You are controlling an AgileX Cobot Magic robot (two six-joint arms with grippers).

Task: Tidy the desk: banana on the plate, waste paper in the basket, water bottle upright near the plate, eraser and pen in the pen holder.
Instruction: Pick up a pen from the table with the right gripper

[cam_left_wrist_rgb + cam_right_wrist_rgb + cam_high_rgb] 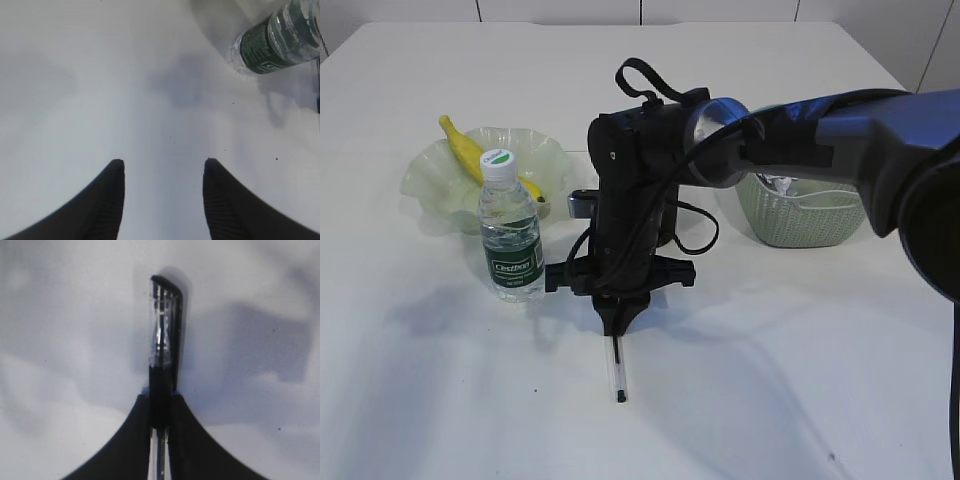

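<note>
My right gripper point(616, 322) reaches across to the middle of the desk point(770, 380) and points down, shut on a clear-barrelled pen point(617, 372). In the right wrist view the pen point(162, 340) sticks out from between the closed fingers of that gripper point(160, 397). The banana point(461, 150) lies on the pale green plate point(425, 182). The water bottle point(510, 232) stands upright in front of the plate. White waste paper point(781, 184) shows inside the sage green basket point(802, 217). My left gripper point(164, 164) hangs open over bare desk, left of the bottle point(272, 40). The eraser and pen holder are hidden.
The right arm's black wrist point(630, 190) blocks the middle of the desk, between the bottle and the basket. White tabletop stretches across the front and the far back.
</note>
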